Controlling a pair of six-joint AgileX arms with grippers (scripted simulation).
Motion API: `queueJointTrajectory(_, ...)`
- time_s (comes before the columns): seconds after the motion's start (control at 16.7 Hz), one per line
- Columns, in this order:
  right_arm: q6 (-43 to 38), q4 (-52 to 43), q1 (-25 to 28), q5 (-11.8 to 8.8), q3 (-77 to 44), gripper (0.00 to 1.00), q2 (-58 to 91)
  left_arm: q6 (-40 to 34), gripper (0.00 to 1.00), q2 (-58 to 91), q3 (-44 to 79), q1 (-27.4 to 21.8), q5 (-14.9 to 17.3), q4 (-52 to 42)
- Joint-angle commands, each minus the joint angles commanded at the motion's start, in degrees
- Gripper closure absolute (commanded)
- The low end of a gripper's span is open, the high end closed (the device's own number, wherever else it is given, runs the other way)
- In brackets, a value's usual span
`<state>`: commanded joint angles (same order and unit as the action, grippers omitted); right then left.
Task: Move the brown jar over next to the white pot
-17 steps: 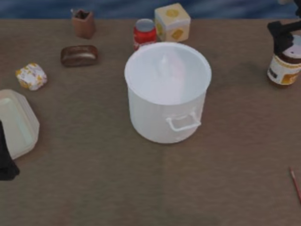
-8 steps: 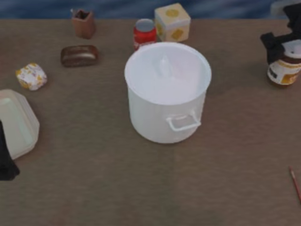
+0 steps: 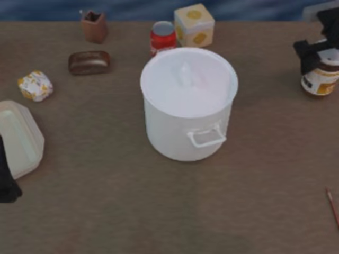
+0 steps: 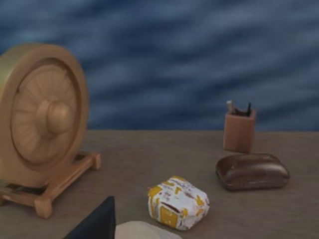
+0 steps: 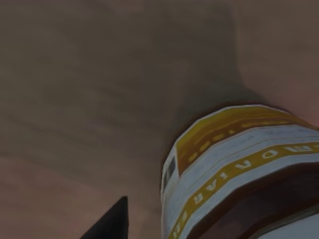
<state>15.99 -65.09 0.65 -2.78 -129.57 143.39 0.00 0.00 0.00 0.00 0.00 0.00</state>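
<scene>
A: Where's the brown jar [image 3: 319, 79]?

B: Far right edge, well apart from the white pot [image 3: 188, 103]. The right gripper [image 3: 317, 51] sits at its lid; I cannot tell whether the fingers are apart or clamped.

A: Handling?

B: Probably rigid, smooth, fairly heavy; grip the upper body. The table [image 3: 265, 159] between looks bare. The left gripper [image 3: 6, 182] is parked near left.

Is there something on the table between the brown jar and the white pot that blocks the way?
Nothing visible does. The brown jar stands at the table's right edge under the right tool, and only bare table lies between it and the white pot.
</scene>
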Motion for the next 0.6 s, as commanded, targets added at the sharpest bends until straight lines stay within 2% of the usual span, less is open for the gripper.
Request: queueJointTrajectory(0.6, 0.0, 0.0, 0.0, 0.0, 0.0, 0.98, 0.0, 0.0, 0.0, 0.0, 0.0, 0.0, 0.0, 0.0)
